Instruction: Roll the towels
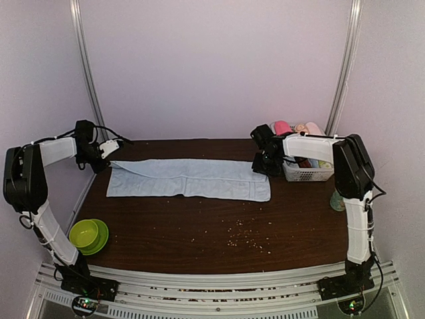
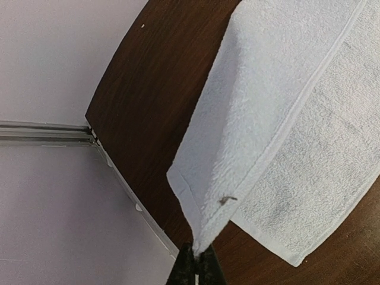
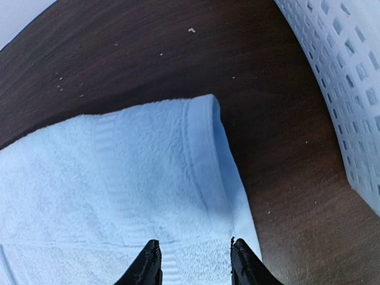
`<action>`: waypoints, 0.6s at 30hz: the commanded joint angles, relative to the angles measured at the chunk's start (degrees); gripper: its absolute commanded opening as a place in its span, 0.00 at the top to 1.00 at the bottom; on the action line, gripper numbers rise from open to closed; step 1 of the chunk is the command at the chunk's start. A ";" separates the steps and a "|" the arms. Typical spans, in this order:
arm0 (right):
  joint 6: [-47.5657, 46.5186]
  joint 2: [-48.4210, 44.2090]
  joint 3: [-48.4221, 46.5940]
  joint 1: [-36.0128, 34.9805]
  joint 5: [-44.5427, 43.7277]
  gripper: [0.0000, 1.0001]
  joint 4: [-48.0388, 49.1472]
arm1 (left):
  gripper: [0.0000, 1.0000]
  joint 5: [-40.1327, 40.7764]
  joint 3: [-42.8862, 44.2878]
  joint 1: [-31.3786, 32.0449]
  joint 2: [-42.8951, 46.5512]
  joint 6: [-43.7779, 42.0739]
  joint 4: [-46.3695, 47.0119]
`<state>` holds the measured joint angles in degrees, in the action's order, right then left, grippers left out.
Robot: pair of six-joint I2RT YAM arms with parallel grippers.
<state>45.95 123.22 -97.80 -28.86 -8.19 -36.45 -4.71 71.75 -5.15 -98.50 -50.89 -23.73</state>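
Note:
A pale light blue towel [image 1: 189,178] lies folded lengthwise across the back of the dark table. My left gripper [image 1: 108,151] is at its left end and shut on the towel's corner. In the left wrist view that corner of the towel [image 2: 279,107] rises off the wood into the closed left gripper [image 2: 197,252]. My right gripper [image 1: 260,166] hovers over the towel's right end. In the right wrist view the right gripper [image 3: 195,255] stands open above the towel [image 3: 119,178], holding nothing, and the towel's end fold bulges up slightly. A magenta-pink roll [image 1: 281,126] stands in the basket.
A white mesh basket [image 1: 307,174] with several coloured rolls sits at the back right, close to my right gripper, and its wall [image 3: 350,77] shows in the right wrist view. A green bowl [image 1: 88,234] sits at the front left. Crumbs [image 1: 246,238] dot the table's front middle.

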 commanded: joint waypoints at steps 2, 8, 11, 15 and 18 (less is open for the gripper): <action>0.66 6.36 -6.84 2.49 1.49 0.59 -4.74 | 1.00 0.69 0.98 -0.13 -0.05 1.15 1.44; 0.21 9.62 -11.30 3.55 0.57 0.58 -8.58 | 1.00 0.65 1.50 -0.07 -0.02 1.33 1.66; -0.17 10.62 -12.94 3.48 0.36 0.59 -9.80 | 1.00 0.32 1.56 -0.10 -0.11 1.48 1.83; -0.36 11.75 -14.85 3.46 1.80 0.59 -11.59 | 1.00 0.90 1.47 -0.11 -0.29 1.17 2.36; -0.34 12.37 -15.74 3.47 2.88 0.62 -12.31 | 1.00 1.08 1.47 -0.13 -0.08 1.06 2.71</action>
<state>46.22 134.19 -111.61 -25.58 -6.24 -45.80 -3.88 71.79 -5.15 -98.50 -50.39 -23.62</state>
